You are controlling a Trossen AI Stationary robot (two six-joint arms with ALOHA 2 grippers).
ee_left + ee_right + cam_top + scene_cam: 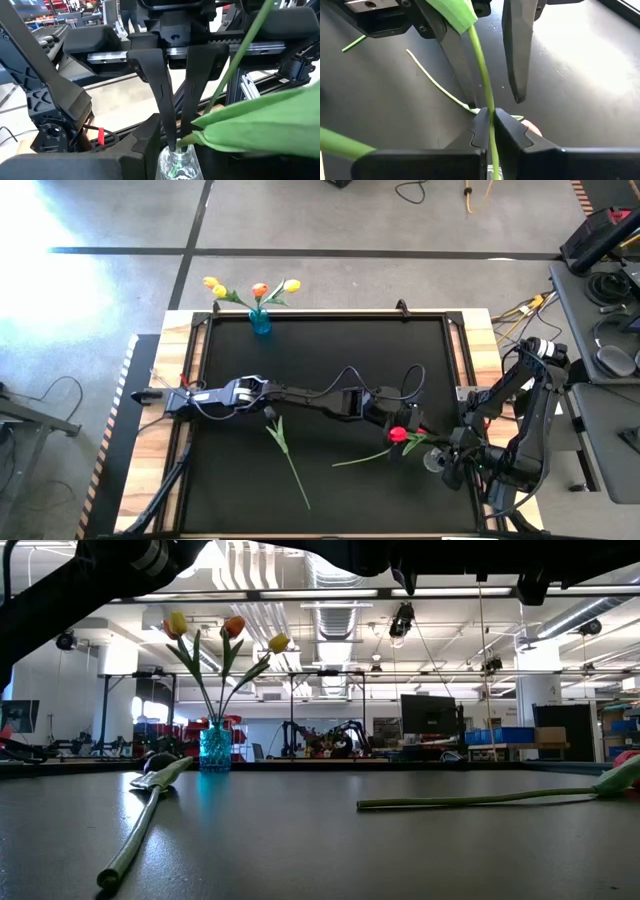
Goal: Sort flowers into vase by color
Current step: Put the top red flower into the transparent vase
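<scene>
My right gripper (491, 117) is shut on a green tulip stem (481, 60) over a small clear vase (178, 165) near the table's right edge. My left gripper (495, 102) is open. Its fingers stand on either side of that stem higher up, under a leaf (454, 10); whether they touch it I cannot tell. A red head (400, 435) shows beside the left gripper; which stem it belongs to I cannot tell. Another tulip's stem (470, 801) lies flat on the table close by. A further tulip (285, 445) lies left of it. My right gripper pinches the stem's lower part (186, 140) between its two fingertips (172, 135), just above the clear vase's mouth. The fingers come from above, pointing down, and lie across the stem. The stem rises slanting from the hold, and green shows inside the glass below.
A blue vase (260, 322) stands at the table's far edge with three yellow tulips and an orange one (232, 626) upright in it. The left arm (300, 392) stretches across the table's middle. Black rails (478, 350) border the black mat.
</scene>
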